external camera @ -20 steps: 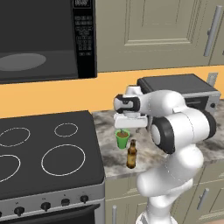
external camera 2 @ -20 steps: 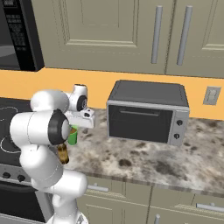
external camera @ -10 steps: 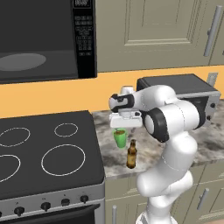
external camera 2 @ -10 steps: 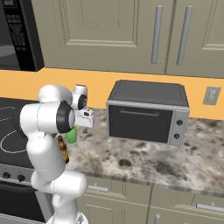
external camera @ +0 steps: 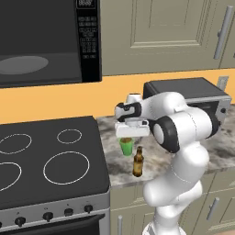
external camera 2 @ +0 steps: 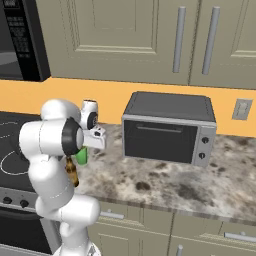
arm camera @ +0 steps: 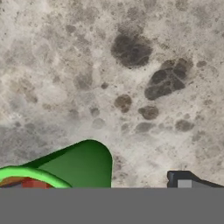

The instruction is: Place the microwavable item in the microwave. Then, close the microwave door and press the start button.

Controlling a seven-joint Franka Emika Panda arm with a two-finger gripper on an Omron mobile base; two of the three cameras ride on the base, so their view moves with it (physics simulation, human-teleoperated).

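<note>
The green cup (external camera: 126,147) stands on the speckled counter just right of the stove, brown liquid showing inside its rim (arm camera: 26,176). My gripper (external camera: 132,136) hangs straight above it, pointing down and open. In the hand view the cup sits at the lower left and covers the left fingertip, while the right fingertip (arm camera: 183,181) stands clear of it. From the right the cup (external camera 2: 81,156) peeks out behind my arm. The black microwave (external camera: 46,41) hangs up left, open, with its grey turntable plate (external camera: 23,64) and keypad strip (external camera: 89,36) showing. Its door is out of view.
A brown glass bottle (external camera: 137,161) stands close in front and right of the cup, near the counter's edge. The grey toaster oven (external camera 2: 167,130) sits at the back right against the orange wall. The black stove (external camera: 46,160) lies left of the cup. Cabinets run above.
The hand has sunk a little toward the cup and the arm's elbow has swung over. The cup has shifted slightly left; the bottle has stayed put.
</note>
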